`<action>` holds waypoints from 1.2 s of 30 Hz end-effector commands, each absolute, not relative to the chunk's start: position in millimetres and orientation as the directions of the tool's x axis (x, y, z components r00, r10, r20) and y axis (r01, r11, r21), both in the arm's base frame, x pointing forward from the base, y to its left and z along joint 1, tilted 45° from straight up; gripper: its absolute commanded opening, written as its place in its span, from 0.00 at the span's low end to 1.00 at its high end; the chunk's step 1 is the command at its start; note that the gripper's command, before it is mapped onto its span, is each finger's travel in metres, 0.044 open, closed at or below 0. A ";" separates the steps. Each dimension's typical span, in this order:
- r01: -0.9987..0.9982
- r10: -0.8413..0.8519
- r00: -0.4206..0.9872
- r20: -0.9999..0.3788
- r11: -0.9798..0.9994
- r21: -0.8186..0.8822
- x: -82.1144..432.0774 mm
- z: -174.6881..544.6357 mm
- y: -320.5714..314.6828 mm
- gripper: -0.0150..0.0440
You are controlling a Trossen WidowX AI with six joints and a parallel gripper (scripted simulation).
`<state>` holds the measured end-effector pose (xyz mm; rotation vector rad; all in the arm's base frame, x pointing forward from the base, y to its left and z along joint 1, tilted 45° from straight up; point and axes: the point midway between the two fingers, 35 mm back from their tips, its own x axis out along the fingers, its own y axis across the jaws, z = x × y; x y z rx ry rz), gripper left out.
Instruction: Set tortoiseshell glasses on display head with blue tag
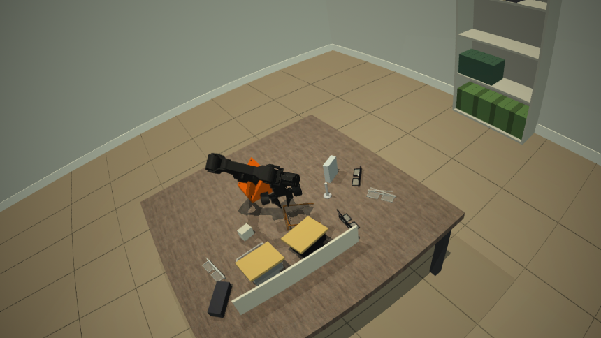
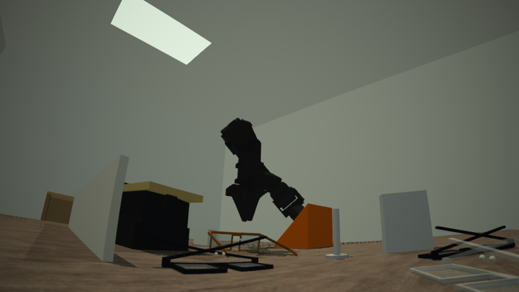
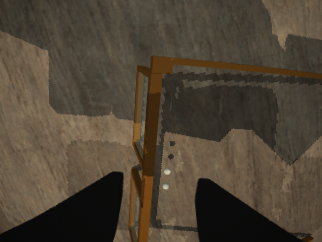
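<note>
The tortoiseshell glasses (image 1: 286, 217) (image 2: 236, 232) (image 3: 151, 120) stand on the table, lens frames roughly upright, temples unfolded and sloping down to the table. My gripper (image 1: 286, 205) (image 2: 247, 220) (image 3: 160, 186) is open and empty. Its fingertips hang a little above the glasses; in the wrist view the front bar runs up between them, closer to the left finger. Two blocks with yellow tops stand at the front: one black below (image 1: 305, 234) (image 2: 156, 218), one pale below (image 1: 259, 261). No blue tag shows, and I cannot tell which is the display head with it.
A long pale wall (image 1: 298, 271) (image 2: 98, 210) stands along the yellow-topped blocks. A small white cube (image 1: 245, 232), a white post (image 1: 326, 190) (image 2: 336, 232), a grey-white slab (image 1: 330, 170) (image 2: 405, 221) and a black box (image 1: 219, 299) stand around. Several other black and clear glasses lie about.
</note>
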<state>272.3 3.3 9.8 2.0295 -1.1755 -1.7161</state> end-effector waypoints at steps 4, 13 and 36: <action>-0.410 -0.700 -0.021 -0.714 -0.645 0.645 269.8 -1.3 -7.2 0.49; -0.410 -0.700 -0.020 -0.714 -0.645 0.645 269.7 -12.0 -17.6 0.49; -0.411 -0.703 -0.021 -0.711 -0.643 0.647 267.5 -29.1 -35.6 0.49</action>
